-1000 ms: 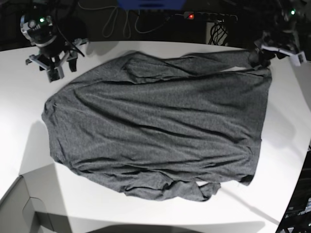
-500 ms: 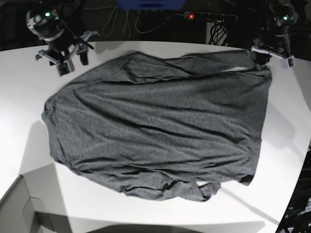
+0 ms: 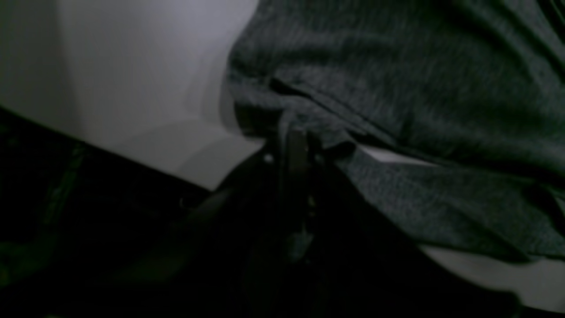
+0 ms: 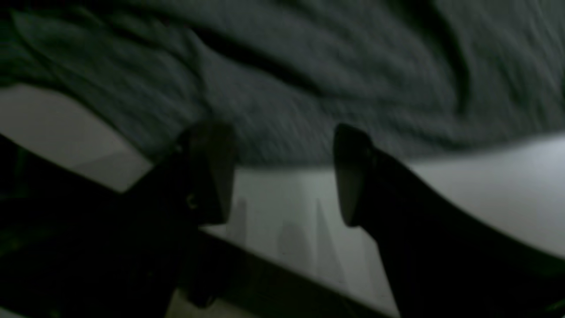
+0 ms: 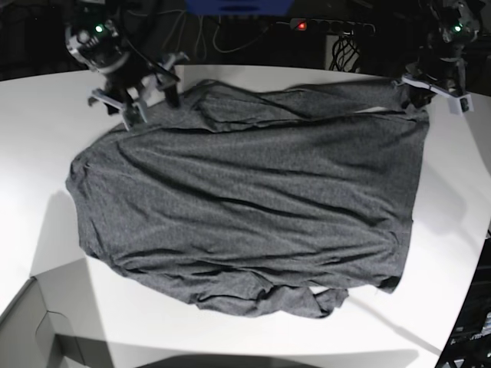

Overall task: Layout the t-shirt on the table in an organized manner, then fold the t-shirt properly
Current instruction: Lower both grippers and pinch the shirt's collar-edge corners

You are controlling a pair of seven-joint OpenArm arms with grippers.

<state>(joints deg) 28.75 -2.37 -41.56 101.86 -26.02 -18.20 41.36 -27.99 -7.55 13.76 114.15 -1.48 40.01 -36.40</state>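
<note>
The dark grey t-shirt [image 5: 253, 192] lies spread out and wrinkled across the white table [image 5: 46, 153]. My left gripper [image 5: 415, 96] is at the shirt's far right corner. In the left wrist view it [image 3: 293, 132] is shut on a pinched fold of the t-shirt [image 3: 397, 88]. My right gripper [image 5: 148, 107] stands open at the shirt's far left edge. In the right wrist view its fingers [image 4: 212, 172] are spread wide, their tips over the cloth's edge, with nothing between them.
A grey box corner [image 5: 31, 330] juts in at the front left. Cables and a power strip with a red light [image 5: 301, 25] run behind the table's far edge. The table's curved edge [image 5: 472, 284] falls away at the right.
My right arm has moved right along the far edge up to the shirt, and its fingers have spread wider. My left gripper has stayed at the shirt's far right corner.
</note>
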